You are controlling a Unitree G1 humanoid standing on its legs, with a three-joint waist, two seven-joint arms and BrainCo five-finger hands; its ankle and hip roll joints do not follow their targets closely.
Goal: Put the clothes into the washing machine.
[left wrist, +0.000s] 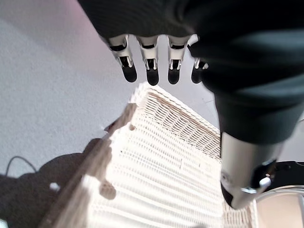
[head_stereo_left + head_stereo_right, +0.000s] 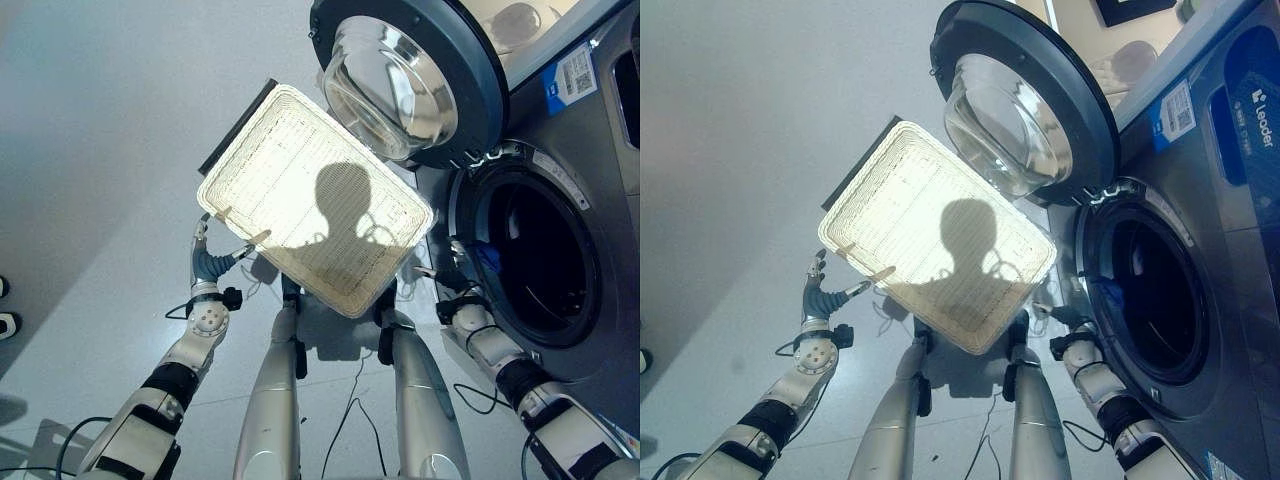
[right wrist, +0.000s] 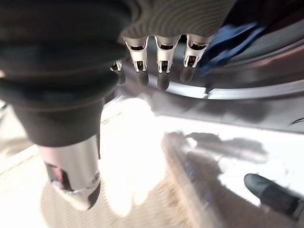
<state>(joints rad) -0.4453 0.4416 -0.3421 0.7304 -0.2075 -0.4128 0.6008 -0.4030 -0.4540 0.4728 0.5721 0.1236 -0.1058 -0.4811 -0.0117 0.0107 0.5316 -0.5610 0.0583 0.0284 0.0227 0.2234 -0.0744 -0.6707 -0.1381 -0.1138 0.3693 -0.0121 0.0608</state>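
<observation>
An empty white wicker basket (image 2: 310, 195) lies in front of me, beside the washing machine (image 2: 600, 150). The machine's round door (image 2: 400, 80) is swung open, and the dark drum (image 2: 540, 260) shows behind it. A blue cloth (image 3: 232, 40) lies at the drum's near rim (image 2: 487, 256). My left hand (image 2: 205, 262) is open at the basket's near left corner, its fingers (image 1: 151, 71) straight just past the woven rim (image 1: 161, 102). My right hand (image 2: 450, 275) is open between the basket's right corner and the drum's rim, fingers (image 3: 161, 66) straight and short of the blue cloth.
A flat black board (image 2: 235, 130) sticks out along the basket's far left edge. The open door stands beside the basket's far right long side. Grey floor (image 2: 100, 150) stretches away to the left, where a shoe (image 2: 6, 324) shows at the edge.
</observation>
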